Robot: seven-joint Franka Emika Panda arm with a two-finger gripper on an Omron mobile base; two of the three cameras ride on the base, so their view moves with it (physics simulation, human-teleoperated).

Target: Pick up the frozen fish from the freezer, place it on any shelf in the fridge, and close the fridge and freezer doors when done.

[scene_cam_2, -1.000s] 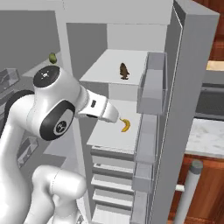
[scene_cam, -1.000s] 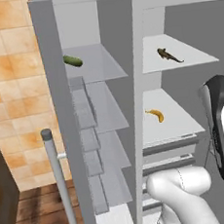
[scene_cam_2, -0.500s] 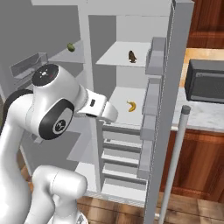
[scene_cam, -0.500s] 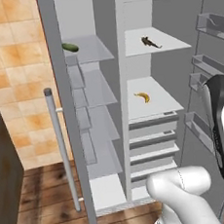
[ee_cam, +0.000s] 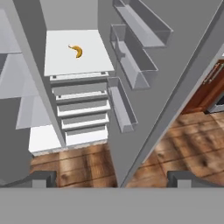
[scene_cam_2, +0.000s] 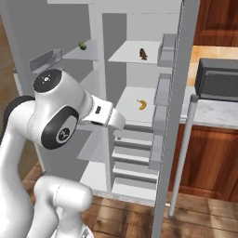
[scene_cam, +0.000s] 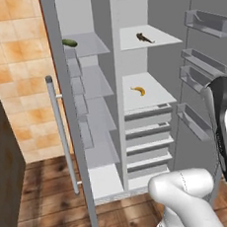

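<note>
Frozen fish (scene_cam: 143,37) on upper fridge shelf (scene_cam: 162,41)

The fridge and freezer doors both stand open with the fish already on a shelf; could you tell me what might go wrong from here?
1. The fridge door carries protruding bins; the arm stands close beside it, so a swing could catch them.
2. The freezer door is seen edge-on, its bar handle on the far face, awkward for the open gripper to reach.
3. The frozen fish lies loose on the top shelf; a hard slam may shift it.

The floor (scene_cam: 51,211) is brown wood with visible grain; the fridge (scene_cam: 144,13) walls look matt grey, smooth
</note>
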